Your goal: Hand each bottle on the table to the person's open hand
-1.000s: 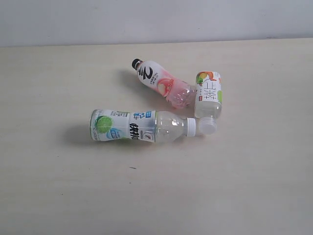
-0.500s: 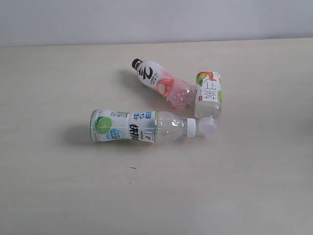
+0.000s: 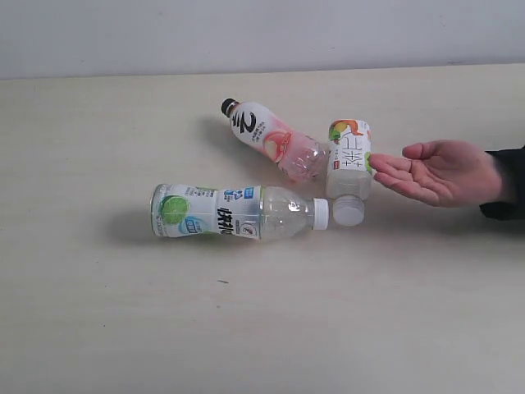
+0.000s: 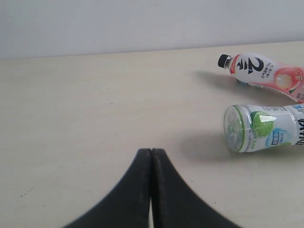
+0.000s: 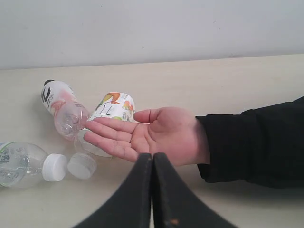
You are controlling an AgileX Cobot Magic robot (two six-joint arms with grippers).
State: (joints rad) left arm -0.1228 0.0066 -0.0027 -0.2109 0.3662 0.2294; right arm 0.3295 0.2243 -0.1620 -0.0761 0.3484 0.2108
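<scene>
Step in hand: start of 1st pick, I judge. Nothing handed over yet. 3 bottles in view, all lying on the table (image 3: 123, 312), none lifted; a 4th I can't find in any view. L claw (image 4: 151, 153) pinched tight, empty, high over bare tabletop, well apart from the cluster. R claw (image 5: 152, 156) likewise closed on nothing, pointing at the person's open hand (image 3: 439, 171), which is palm up and reaches in from the R side w/ a dark sleeve (image 5: 251, 142). Orange-green bottle (image 3: 350, 168) is nearest the hand, fingertips just beside it, white cap toward the exterior cam. Pink bottle (image 3: 271, 138), black cap, lies slanted w/ its base against the orange-green one's side. Lime bottle (image 3: 234, 212) lies crosswise, nearer the cam; its white cap is just beside the orange-green cap, maybe touching, can't tell. Next move, my guess: spread a claw first, then come down across one bottle's body and carry it to the palm. In the way: the hand sits between R claw and the orange-green bottle, so R approach is cramped. The 3 bottles crowd each other, so a finger going in prob. nudges a neighbour, and round bodies will roll. L claw has an open run to the lime bottle's base end, likely the easiest start. Else around: only a few dark specks on the table and a plain pale wall (image 3: 262, 33) behind.
</scene>
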